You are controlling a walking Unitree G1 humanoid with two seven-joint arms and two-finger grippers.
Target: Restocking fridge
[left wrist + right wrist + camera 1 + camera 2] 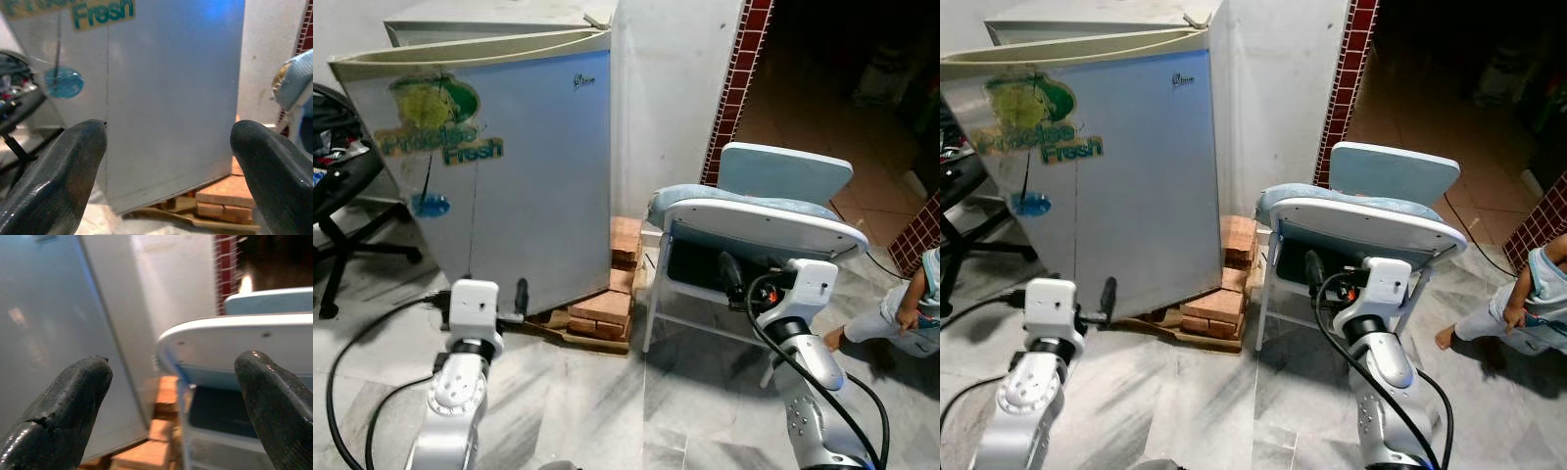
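Two eye views: small fridge point(499, 166), door ajar, stands on bricks point(607, 311) over grey marble floor point(597, 411); high chair point(754, 220) beside it, person point(906, 308) at floor's right edge. Left wrist view: left gripper point(166, 171) fingers wide, facing fridge door. Right wrist view: right gripper point(171, 411) fingers wide, near chair tray.

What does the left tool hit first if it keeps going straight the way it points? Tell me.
Most likely the fridge: its pale door panel lies straight ahead between the open fingers of the left tool, well above the bricks under it. How far off the door is cannot be judged.
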